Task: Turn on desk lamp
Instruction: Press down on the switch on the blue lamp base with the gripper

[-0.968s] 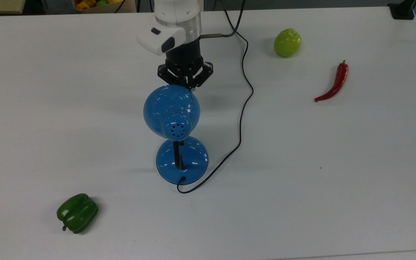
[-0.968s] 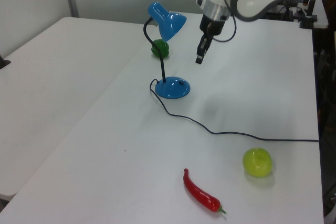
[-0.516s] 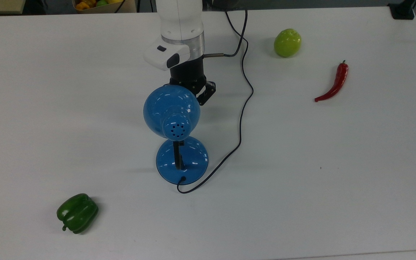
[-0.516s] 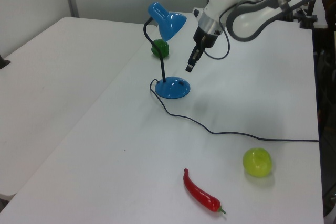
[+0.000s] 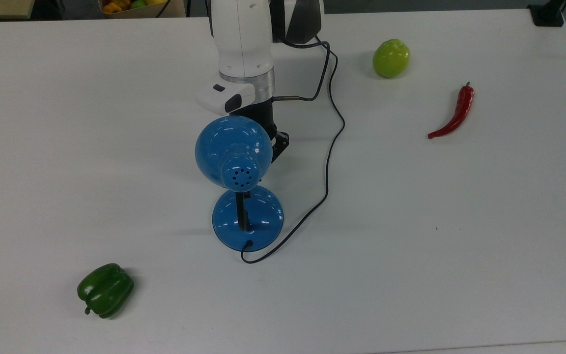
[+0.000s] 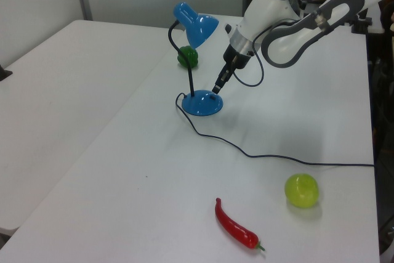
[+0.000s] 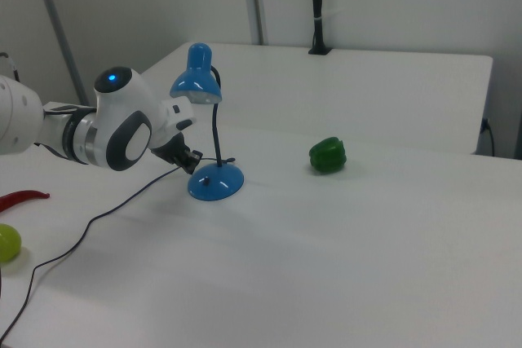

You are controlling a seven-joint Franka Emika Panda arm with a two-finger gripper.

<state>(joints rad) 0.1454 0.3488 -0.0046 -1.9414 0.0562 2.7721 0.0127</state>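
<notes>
Top view: desk lamp (image 5: 234, 152) shade hides gripper (image 6: 217, 89)

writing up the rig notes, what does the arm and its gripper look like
The arm is glossy white with rounded links and dark grey joint sections; a blue light glows on one joint in the right view. A silver ring and a white box sit at the wrist. The gripper is black and slim. A thin black cable loops off the wrist.

A broad white counter (image 5: 460, 246) fills the room's middle. In the right view, pale wall panels (image 7: 391, 6) with grey upright strips stand at twelve o'clock behind it. In the left view, a second white table (image 6: 55, 90) adjoins at nine o'clock.
</notes>
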